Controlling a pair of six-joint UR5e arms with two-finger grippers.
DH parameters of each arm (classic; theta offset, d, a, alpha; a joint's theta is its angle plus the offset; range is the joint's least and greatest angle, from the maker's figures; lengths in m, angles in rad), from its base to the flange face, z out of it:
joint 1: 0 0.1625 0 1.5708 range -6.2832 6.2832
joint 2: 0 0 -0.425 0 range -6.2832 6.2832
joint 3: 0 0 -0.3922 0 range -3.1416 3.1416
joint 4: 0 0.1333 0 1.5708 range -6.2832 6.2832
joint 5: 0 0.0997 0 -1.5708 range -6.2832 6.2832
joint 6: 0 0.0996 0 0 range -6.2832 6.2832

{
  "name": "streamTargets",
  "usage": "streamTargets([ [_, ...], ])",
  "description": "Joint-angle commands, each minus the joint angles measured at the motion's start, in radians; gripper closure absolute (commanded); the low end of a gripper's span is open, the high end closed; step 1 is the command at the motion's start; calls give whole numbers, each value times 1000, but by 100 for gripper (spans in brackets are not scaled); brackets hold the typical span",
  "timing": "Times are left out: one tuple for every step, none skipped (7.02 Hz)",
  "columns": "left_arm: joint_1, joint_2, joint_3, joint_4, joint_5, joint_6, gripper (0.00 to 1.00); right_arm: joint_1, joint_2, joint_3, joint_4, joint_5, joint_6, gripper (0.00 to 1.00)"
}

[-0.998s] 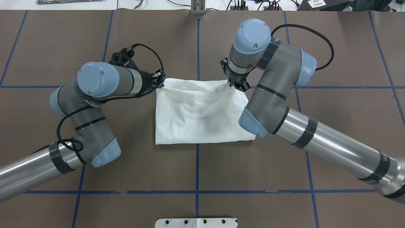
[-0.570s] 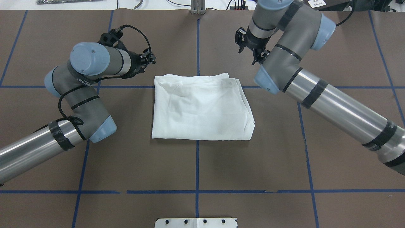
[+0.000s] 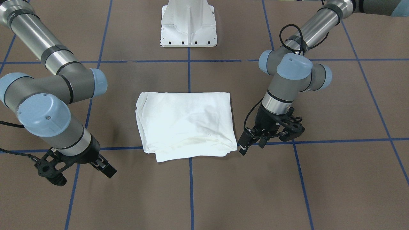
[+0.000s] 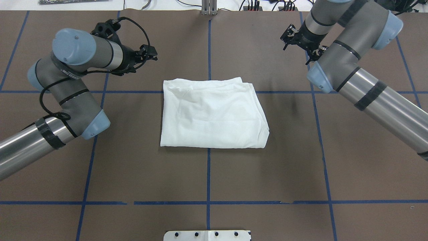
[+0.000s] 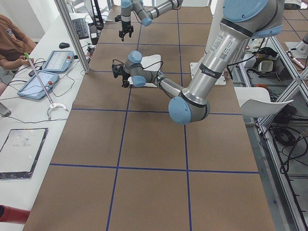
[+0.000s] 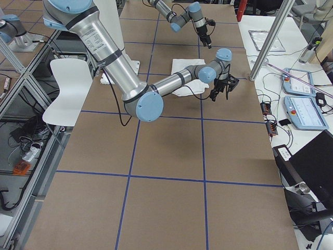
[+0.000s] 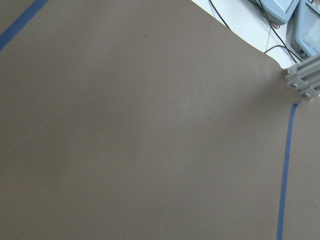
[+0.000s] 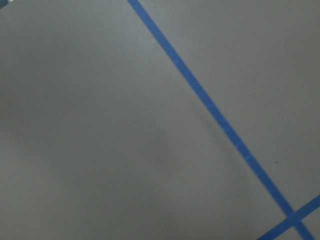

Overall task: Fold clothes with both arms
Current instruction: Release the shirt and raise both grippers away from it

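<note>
The clothes, a white shirt (image 4: 214,113) folded into a rough rectangle, lie flat in the middle of the brown table; the same shirt (image 3: 185,124) shows no printed text on its upper face. My left gripper (image 4: 153,54) hovers open beyond the shirt's far left corner, and the front-facing view puts this left gripper (image 3: 251,147) just off that corner, apart from the cloth. My right gripper (image 4: 296,47) is open, raised and well off the far right corner. Neither gripper holds anything. Both wrist views show table covering and blue tape.
Blue tape lines (image 4: 208,174) grid the brown covering. The white pedestal base (image 3: 188,25) stands at the robot's side. Beyond the far edge are cables and a metal post (image 4: 209,8). A person (image 5: 12,45) sits with tablets at the side bench.
Both grippers have let go of the shirt's far corners and drawn back, outward and toward the far edge. The shirt's far edge has dropped and the shirt lies flat.
</note>
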Motion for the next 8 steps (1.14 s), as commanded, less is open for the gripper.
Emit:
streamTargets([
  [-41, 166, -145, 6, -34, 279, 0, 84, -188, 173, -8, 51, -219, 0],
  [-103, 243, -184, 5, -101, 414, 0, 127, -253, 208, -10, 65, -322, 0],
  [-187, 317, -198, -3, -195, 556, 0, 206, -313, 212, -10, 132, -469, 0],
  [-284, 386, -210, -4, -269, 723, 0, 309, -385, 210, -10, 206, -671, 0],
  [-403, 444, -201, 2, -372, 919, 0, 384, -453, 201, -13, 212, -869, 0],
  [-509, 484, -157, 23, -450, 1120, 0, 443, -528, 204, -13, 216, -982, 0],
  [-583, 502, -97, 35, -463, 1276, 0, 513, -598, 200, -13, 241, -1109, 0],
  [-680, 506, -37, 87, -463, 1434, 0, 546, -634, 191, -40, 245, -1244, 0],
])
